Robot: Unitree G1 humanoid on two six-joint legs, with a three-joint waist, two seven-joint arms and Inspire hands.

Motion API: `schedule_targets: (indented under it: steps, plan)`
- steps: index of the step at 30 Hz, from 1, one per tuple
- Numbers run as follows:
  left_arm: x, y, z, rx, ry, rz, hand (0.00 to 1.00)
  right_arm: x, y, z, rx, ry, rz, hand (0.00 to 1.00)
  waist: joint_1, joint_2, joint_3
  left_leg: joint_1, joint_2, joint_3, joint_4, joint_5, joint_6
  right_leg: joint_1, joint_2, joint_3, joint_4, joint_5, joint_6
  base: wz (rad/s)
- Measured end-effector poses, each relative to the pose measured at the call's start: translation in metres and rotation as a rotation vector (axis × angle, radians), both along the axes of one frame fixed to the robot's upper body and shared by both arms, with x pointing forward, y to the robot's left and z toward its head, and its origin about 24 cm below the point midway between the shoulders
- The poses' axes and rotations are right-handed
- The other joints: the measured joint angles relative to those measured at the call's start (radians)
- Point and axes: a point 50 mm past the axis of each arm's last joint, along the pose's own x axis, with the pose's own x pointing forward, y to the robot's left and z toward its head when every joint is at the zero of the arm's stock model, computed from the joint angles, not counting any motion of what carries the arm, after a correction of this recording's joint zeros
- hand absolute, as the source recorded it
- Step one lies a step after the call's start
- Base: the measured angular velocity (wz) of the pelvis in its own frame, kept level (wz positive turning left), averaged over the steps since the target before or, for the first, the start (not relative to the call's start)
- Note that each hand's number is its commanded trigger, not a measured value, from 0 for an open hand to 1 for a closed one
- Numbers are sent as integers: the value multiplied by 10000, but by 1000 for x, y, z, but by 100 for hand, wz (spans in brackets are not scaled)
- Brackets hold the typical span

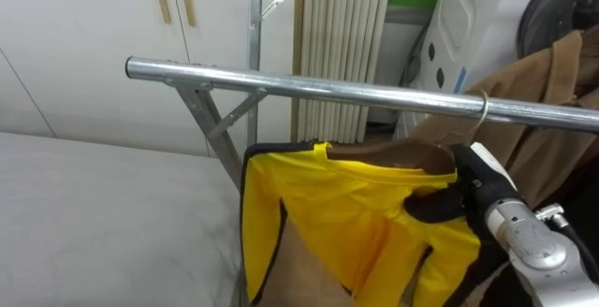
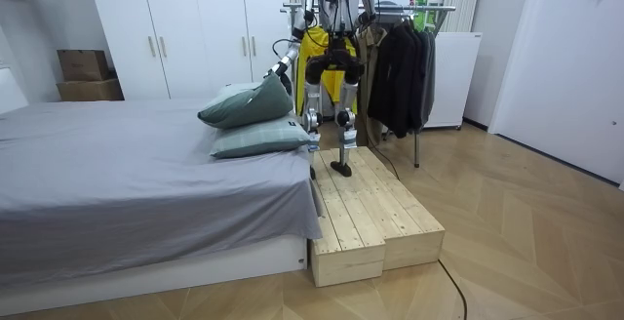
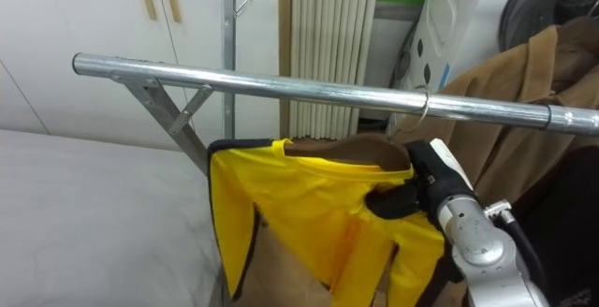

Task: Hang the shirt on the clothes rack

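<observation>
A yellow garment point(image 1: 346, 215) with dark trim hangs on a brown hanger point(image 1: 412, 151). The hanger's wire hook point(image 1: 481, 112) is over the steel rail point(image 1: 328, 88) of the clothes rack. My right hand point(image 1: 460, 193) comes in from the lower right, its dark fingers point(image 3: 398, 200) curled round the garment's shoulder at the hanger's right end. In the room view I stand on a wooden platform point(image 2: 375, 213) facing the rack, with my left hand point(image 2: 277, 68) held low out to the room view's left.
A brown coat point(image 1: 547, 101) hangs on the same rail to the right, with dark clothes point(image 2: 405, 61) beyond it. The rack's slanted leg point(image 1: 211, 124) stands on the left. The grey bed point(image 2: 146, 179) with pillows point(image 2: 249, 115) lies beside me, and white wardrobes point(image 2: 185, 18) stand behind.
</observation>
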Motion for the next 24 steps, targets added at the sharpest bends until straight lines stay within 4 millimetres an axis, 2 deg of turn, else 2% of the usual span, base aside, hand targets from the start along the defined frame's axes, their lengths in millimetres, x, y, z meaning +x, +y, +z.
schedule_targets:
  steps: [24]
  plan:
    - [0,0,-1,-189,-52,34,0,0,1,0,325,-2,11,0,17,50,-31,8,-4,13,1,0,-1,-8,3,-20,50,-9,14,0]
